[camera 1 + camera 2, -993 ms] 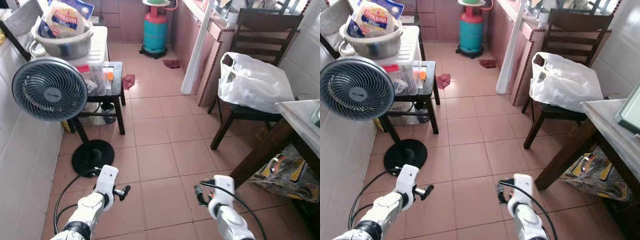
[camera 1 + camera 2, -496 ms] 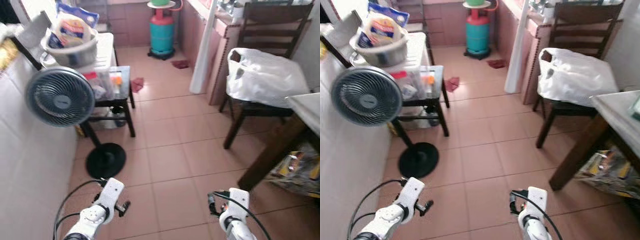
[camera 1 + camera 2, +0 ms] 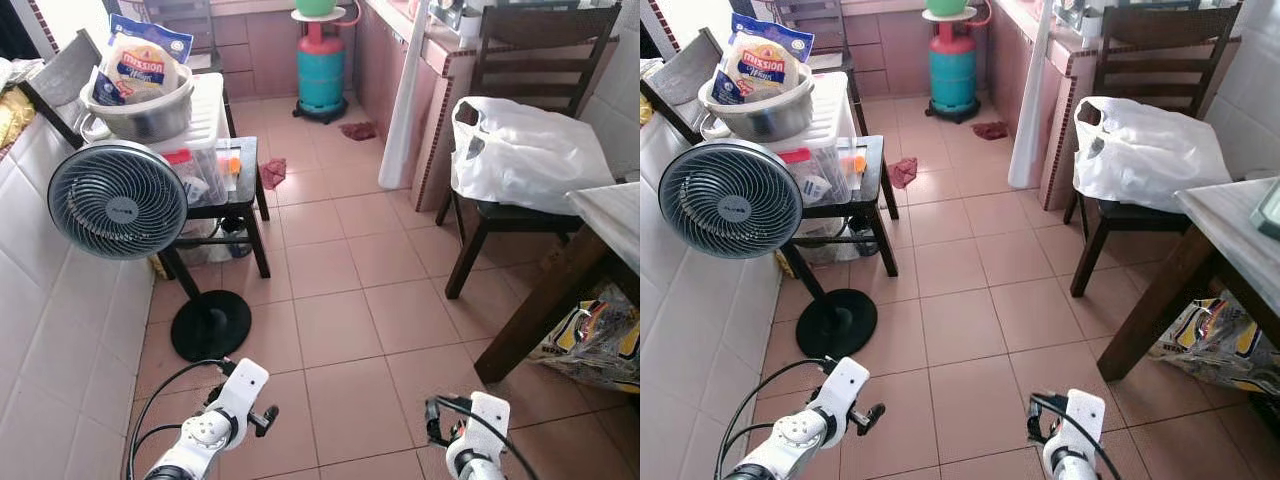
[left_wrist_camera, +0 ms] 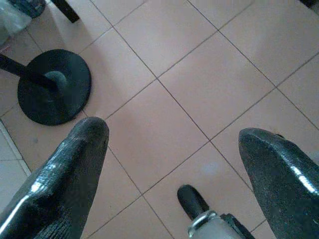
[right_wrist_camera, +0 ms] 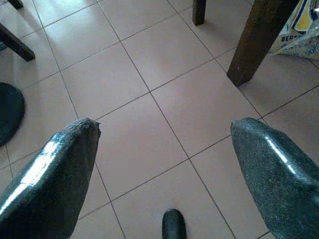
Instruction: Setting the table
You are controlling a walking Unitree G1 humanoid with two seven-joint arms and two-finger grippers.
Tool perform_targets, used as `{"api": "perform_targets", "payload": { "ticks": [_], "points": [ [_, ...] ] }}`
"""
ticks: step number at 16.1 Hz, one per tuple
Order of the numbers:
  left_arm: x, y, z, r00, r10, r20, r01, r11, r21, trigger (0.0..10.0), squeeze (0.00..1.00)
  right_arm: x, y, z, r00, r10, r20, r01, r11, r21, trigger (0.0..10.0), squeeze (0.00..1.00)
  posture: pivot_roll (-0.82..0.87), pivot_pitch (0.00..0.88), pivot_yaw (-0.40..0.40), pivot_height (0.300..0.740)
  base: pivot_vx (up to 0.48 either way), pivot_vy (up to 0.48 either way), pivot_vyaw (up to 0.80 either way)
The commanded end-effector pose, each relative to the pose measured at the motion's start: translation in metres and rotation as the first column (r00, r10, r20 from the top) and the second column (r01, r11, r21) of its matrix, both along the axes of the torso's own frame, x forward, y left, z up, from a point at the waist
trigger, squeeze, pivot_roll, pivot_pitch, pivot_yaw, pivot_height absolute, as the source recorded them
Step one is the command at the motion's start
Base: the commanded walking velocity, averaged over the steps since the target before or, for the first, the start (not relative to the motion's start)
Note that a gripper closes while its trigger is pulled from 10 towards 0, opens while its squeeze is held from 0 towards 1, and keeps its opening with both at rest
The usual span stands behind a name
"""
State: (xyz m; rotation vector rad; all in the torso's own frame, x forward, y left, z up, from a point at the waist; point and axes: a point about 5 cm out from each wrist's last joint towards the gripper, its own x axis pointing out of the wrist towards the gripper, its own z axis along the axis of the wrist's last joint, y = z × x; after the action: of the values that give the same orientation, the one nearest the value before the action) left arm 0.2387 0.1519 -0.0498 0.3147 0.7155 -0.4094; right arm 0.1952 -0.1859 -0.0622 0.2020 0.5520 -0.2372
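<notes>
The table [image 3: 612, 218] has a pale stone top and dark wooden legs and stands at the right edge. A teal object [image 3: 1270, 208] lies on it, cut off by the frame. Both arms hang low over the tiled floor, the left arm [image 3: 236, 398] near the fan's base and the right arm [image 3: 478, 440] short of the table leg [image 5: 259, 40]. My left gripper [image 4: 174, 149] is open with bare floor between its fingers. My right gripper [image 5: 164, 144] is open too and holds nothing.
A standing fan [image 3: 118, 200] on a black round base [image 3: 210, 325] is at the left by a tiled wall. Behind it are a black side table [image 3: 232, 190], a metal bowl [image 3: 140, 100] and a gas cylinder [image 3: 322, 65]. A chair with a white bag [image 3: 525, 150] stands behind the table.
The whole picture has shifted as the camera moved. Both arms now sit lower at the bottom edge. Nothing in the room has moved and nothing was taken hold of.
</notes>
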Motion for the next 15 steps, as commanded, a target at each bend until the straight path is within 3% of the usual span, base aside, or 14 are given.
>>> {"api": "perform_targets", "payload": {
  "ticks": [1, 4, 6, 11, 15],
  "points": [
    [-0.004, 0.005, -0.002, 0.999, 0.032, 0.002, -0.032, 0.999, -0.014, 10.0, 0.00, -0.003, -0.002, 0.001, 1.000, -0.019, 0.018, 0.019, 1.000, -0.002, 10.0, 0.00, 0.13, 0.008, 0.006, 0.740, 0.000, 0.000, 0.00],
    [-0.010, 0.005, -0.005, 1.000, 0.016, 0.006, -0.016, 1.000, -0.005, 10.0, 0.00, -0.009, -0.006, 0.000, 0.999, -0.049, 0.019, 0.049, 0.999, 0.003, 10.0, 0.00, 0.13, 0.017, 0.001, 0.740, 0.000, 0.000, -0.53],
    [0.005, 0.008, 0.004, 0.999, 0.036, 0.009, -0.036, 0.999, -0.010, 10.0, 0.00, -0.010, -0.008, 0.001, 0.998, -0.047, 0.037, 0.047, 0.999, -0.006, 10.0, 0.00, 0.13, 0.024, -0.014, 0.740, 0.000, 0.000, -0.79],
    [0.008, 0.006, 0.006, 0.996, 0.081, 0.028, -0.080, 0.995, -0.052, 10.0, 0.00, -0.014, -0.009, 0.005, 0.998, 0.033, 0.060, -0.032, 0.999, -0.022, 10.0, 0.00, 0.15, 0.040, -0.057, 0.740, 0.000, 0.000, -0.79],
    [0.010, 0.014, 0.009, 0.999, 0.019, 0.040, -0.020, 1.000, 0.006, 10.0, 0.00, -0.008, -0.004, 0.006, 0.997, -0.020, 0.070, 0.019, 1.000, 0.013, 10.0, 0.00, 0.17, 0.042, 0.012, 0.740, 0.000, 0.000, -0.78]
  ]
}}
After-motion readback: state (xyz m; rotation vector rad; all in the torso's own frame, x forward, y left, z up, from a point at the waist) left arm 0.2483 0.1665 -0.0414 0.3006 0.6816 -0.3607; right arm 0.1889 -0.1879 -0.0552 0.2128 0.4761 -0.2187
